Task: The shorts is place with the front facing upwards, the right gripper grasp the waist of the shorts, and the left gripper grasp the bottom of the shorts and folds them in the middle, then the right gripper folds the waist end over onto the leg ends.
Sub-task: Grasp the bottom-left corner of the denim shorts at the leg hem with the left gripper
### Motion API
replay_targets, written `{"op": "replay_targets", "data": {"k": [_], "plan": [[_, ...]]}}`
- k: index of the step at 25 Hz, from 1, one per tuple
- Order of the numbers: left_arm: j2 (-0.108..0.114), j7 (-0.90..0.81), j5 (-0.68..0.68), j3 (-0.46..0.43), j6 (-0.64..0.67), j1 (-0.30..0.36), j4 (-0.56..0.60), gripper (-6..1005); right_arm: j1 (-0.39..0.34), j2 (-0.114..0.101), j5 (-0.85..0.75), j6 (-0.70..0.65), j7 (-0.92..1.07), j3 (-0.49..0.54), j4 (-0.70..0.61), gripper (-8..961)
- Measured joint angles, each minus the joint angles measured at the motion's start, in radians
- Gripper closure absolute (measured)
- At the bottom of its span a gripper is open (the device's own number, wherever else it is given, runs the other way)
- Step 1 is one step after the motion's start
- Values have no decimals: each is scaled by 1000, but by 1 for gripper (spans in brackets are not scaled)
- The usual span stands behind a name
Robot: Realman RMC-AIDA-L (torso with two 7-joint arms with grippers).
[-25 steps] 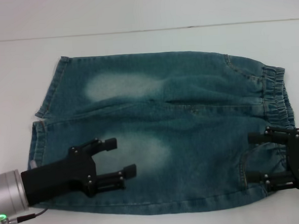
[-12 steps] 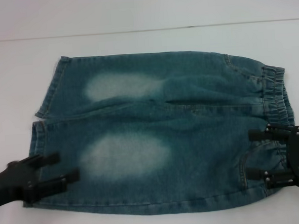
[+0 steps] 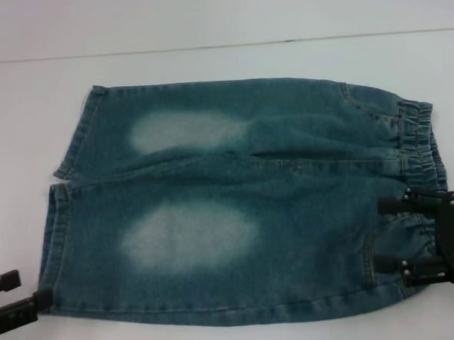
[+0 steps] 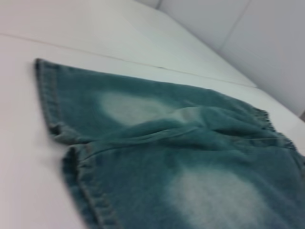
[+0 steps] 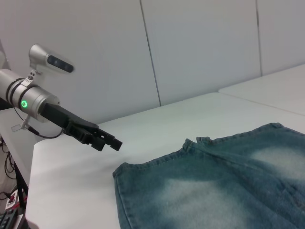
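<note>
Shorts (image 3: 236,200) flat, nothing grabbed yet.
Your right gripper (image 3: 393,234) and left gripper (image 3: 15,295), fingers spread, need waist (image 3: 420,150) and hems.

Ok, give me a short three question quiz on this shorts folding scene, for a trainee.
1. True or false: the left gripper holds the leg hems.
2. Which gripper sits over the waistband? A left, B right.
3. Fill in: the shorts lie ____ on the table.

Key: 1 false, it is open, off the hem's near corner. 2 B, the right gripper, open. 3 flat.
</note>
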Motion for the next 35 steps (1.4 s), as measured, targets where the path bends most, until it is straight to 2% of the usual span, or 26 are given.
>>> {"op": "replay_targets", "data": {"k": [5,21,35], "plan": [[2,0,53,-30,-16,-4,1,95,-4,0,0,3,0,0,0,4],[1,-4,118,-8,-59,-54,-27,96,-4,0,0,5,-2,-5,3,5],[-1,-27,152,28,-51,-60,-35,102,-3,0,0,13,-2,-9,6,5]]}}
